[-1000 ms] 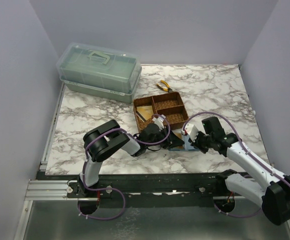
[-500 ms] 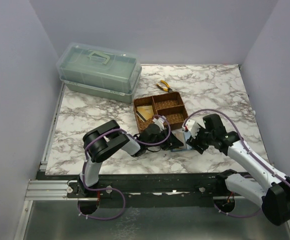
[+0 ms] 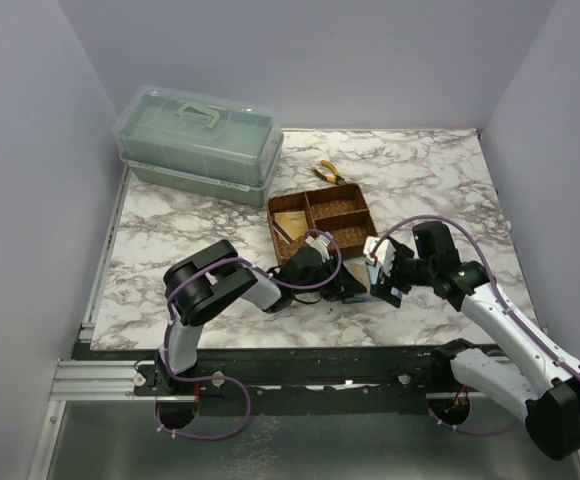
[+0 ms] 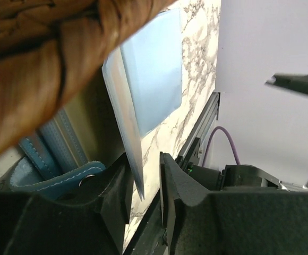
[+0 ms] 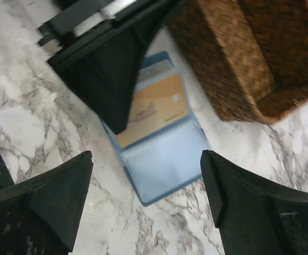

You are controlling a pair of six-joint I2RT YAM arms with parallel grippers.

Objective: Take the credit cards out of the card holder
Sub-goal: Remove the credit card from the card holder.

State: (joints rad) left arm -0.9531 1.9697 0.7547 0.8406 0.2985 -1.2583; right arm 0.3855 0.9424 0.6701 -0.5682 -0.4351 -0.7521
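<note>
Hovering over the holder (image 5: pixel 167 162) with the right claw (image 5: pixel 146 158) spread wide, gripping nothing. Lying open and flat on the desk (image 5: pixel 16 106), directly below the gap between that claw's fingers, just beside the near corner of the tray (image 5: pixel 239 58). Showing one gold card (image 5: pixel 154 109) tucked in the half nearer the left claw (image 4: pixel 144 162), and a pale clear pocket in the other half. Covered along one side by that left claw, low against the desk. From the left wrist: narrowly parted, with the thin edge of a pale flap (image 4: pixel 154 69) standing between the fingers, close against one, a sliver of desk showing beside the other. Cannot tell whether pinched or merely passing between. Blue strap (image 4: pixel 63 178) with a snap lying just beside the same finger.
</note>
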